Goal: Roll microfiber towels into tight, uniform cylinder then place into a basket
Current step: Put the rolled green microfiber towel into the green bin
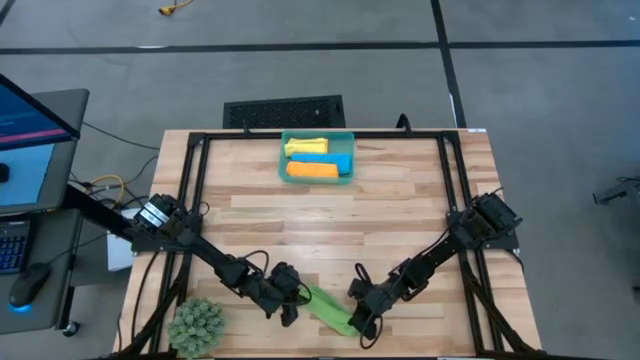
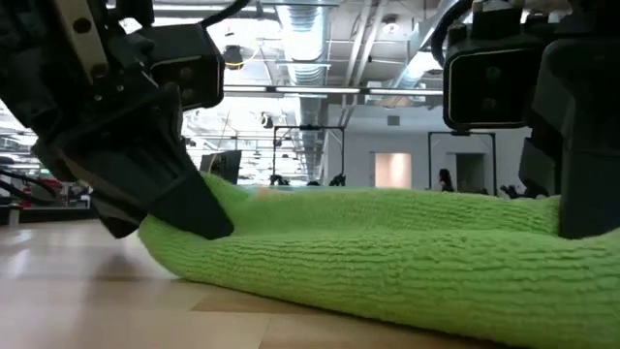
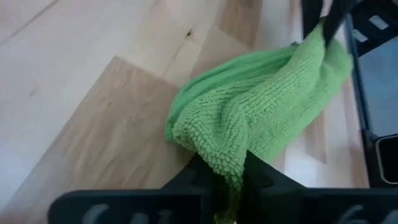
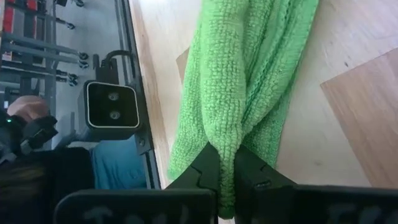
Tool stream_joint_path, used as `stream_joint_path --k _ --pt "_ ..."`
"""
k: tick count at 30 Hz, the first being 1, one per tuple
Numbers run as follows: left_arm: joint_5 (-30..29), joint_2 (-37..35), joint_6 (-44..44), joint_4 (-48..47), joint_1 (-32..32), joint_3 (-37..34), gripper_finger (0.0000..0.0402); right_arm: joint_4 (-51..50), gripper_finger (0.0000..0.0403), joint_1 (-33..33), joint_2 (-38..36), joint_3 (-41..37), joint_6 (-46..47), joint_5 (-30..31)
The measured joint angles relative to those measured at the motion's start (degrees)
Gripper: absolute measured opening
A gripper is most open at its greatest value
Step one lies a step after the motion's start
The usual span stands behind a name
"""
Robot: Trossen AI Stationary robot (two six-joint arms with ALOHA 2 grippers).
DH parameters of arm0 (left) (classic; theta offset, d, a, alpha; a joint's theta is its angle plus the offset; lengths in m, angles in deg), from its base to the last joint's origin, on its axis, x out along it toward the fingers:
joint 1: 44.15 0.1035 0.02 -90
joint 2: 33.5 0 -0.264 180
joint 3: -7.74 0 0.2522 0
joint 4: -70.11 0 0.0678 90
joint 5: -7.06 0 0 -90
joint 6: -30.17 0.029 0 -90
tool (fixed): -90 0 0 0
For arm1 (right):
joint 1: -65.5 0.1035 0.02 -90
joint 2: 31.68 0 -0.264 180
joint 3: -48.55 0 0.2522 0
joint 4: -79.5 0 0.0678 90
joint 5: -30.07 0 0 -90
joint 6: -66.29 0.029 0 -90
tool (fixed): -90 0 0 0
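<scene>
The green towel (image 1: 328, 308) lies bunched into a long roll near the table's front edge, with one gripper at each end. My left gripper (image 3: 227, 180) is shut on its left end and my right gripper (image 4: 227, 168) is shut on its right end. The low view shows the towel (image 2: 387, 252) stretched between the two. The teal basket (image 1: 345, 140) stands at the table's far middle. It holds the yellow (image 1: 305, 147), blue (image 1: 335, 160) and orange (image 1: 312, 171) towels, rolled. My left gripper pinches the towel's left end (image 3: 217, 155) between its two fingers, on a bunched fold of several layers. The fingers slant down from the table's left. The towel's middle rests on the wood. My right gripper pinches the towel's right end (image 4: 225, 140) between its two fingers, on a gathered fold of several layers. The fingers slant down from the table's right, in line with the roll. The towel lies on the table beyond them.
A green spiky ball-like plant (image 1: 196, 325) sits at the table's near left corner. Black frame rails (image 1: 190, 190) run along the table's sides. A dark grate (image 1: 284, 111) lies beyond the far edge. A small camera (image 4: 111, 106) stands at the near edge.
</scene>
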Motion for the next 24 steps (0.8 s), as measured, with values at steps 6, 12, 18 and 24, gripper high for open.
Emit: stream_joint_path --k 6,12,18,24 --pt "-1.0 -0.1 2.6 1.8 0.3 0.0 0.0020 -2.8 0.0022 -1.2 -2.6 -0.5 -5.0 1.1" --pt "-3.8 -2.8 6.6 0.8 1.7 0.0 0.0006 -13.5 0.0023 -3.1 -8.1 -0.5 -8.2 3.7" --pt "-5.6 -9.7 10.5 -5.7 4.8 0.0 0.0013 -21.9 0.0018 -5.7 -14.3 -0.4 -12.6 8.3" --pt "-6.1 -14.3 15.0 -10.5 9.1 0.0 0.0008 -26.6 0.0017 -10.8 -20.9 -0.3 -19.9 11.0"
